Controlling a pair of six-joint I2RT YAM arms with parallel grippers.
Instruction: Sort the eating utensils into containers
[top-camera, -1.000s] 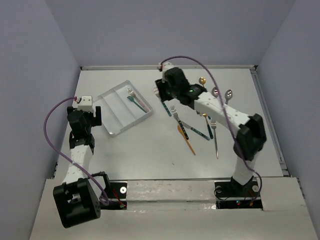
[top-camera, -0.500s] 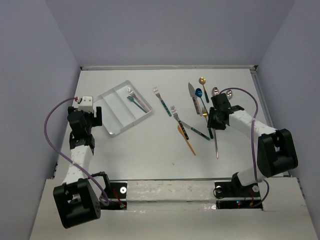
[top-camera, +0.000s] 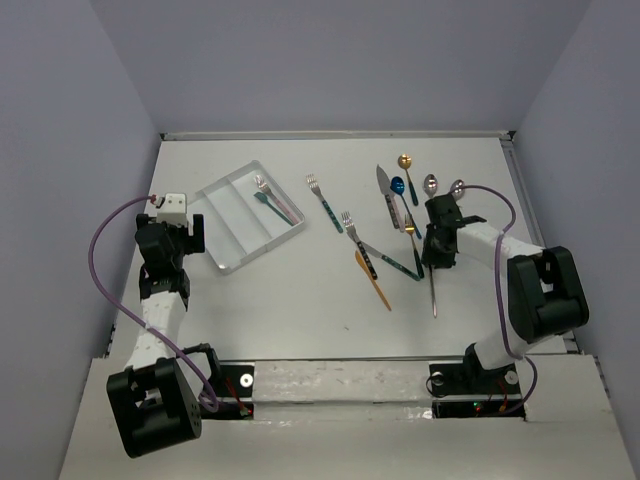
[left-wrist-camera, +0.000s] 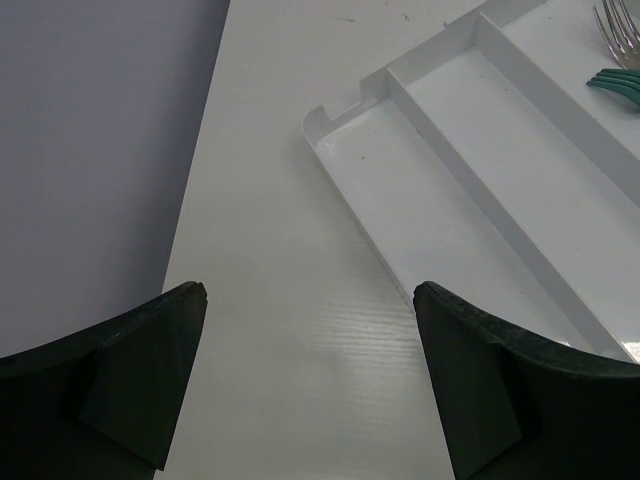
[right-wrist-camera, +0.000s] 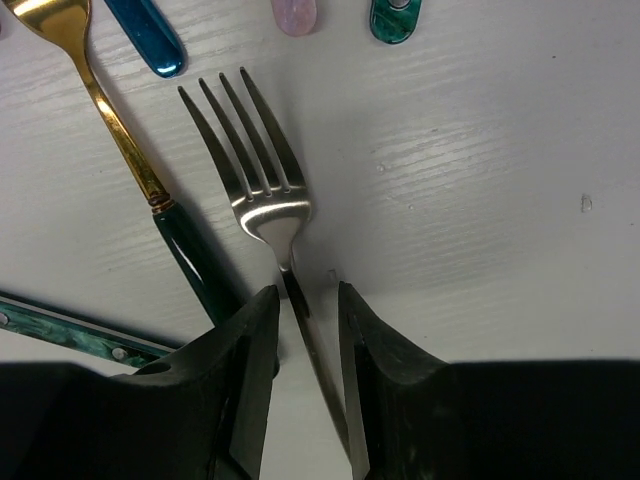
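**Hard to see.**
- From above, the right gripper (top-camera: 440, 248) covers the head of the silver fork (top-camera: 433, 295). Only its long handle shows, running toward 6 o'clock.
- In the right wrist view that handle disappears under the gripper body.
- In the same view the gold fork (right-wrist-camera: 110, 130) is cut off at the top edge. So are a blue handle end (right-wrist-camera: 148, 42), a pink one (right-wrist-camera: 296, 14) and a teal one (right-wrist-camera: 394, 20).
- A teal riveted handle (right-wrist-camera: 70, 330) slips out of sight under one finger.
- The left wrist view clips the tray (left-wrist-camera: 350, 110) at 3 o'clock.

**Fingers.**
- The right gripper's fingers stand narrowly apart, straddling the silver fork's neck just below the tines.
- Bare table (right-wrist-camera: 480, 200) shows between the handle and one finger. Whether the other finger touches the handle, I cannot tell.
- The left gripper (left-wrist-camera: 310, 385) is spread wide with nothing between its fingers, hovering by the tray's near corner.

**Container.**
- The clear three-lane tray lies diagonally at 10 o'clock on the table.
- Its lane toward 2 o'clock holds a pink-handled fork (top-camera: 265, 186) and a teal-handled piece (top-camera: 269, 201), lying together.

**On the table.**
- The loose utensils cluster at 2 o'clock, the nearest one close to the tray.
- Among them are a teal-handled fork (top-camera: 323, 200) and an orange knife (top-camera: 372, 280).
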